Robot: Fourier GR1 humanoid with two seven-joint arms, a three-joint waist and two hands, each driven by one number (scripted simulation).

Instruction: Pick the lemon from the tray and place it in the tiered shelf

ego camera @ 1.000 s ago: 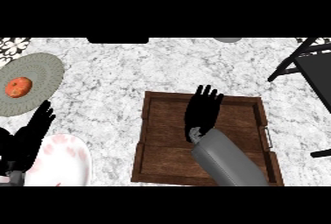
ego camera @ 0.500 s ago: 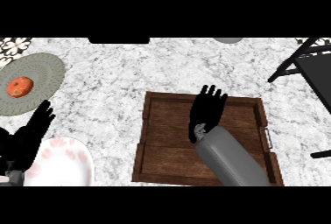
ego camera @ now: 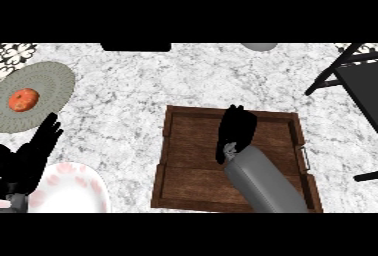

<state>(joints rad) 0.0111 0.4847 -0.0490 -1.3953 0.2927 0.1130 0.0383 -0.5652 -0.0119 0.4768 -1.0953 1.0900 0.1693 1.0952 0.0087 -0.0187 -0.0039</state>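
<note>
The right hand lies over the wooden tray near the tabletop's front edge, fingers curling and close-set (lemon unseen, probably hidden beneath), while the left hand rests open

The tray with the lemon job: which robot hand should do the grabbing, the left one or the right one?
The right hand. It is over the wooden tray, fingers curling, though no lemon shows there. The left hand rests open near the view's left edge, beside the pink plate, away from the tray.

No text, label, brand or number can be read anywhere — counter, tray or plates; nothing legible.
</note>
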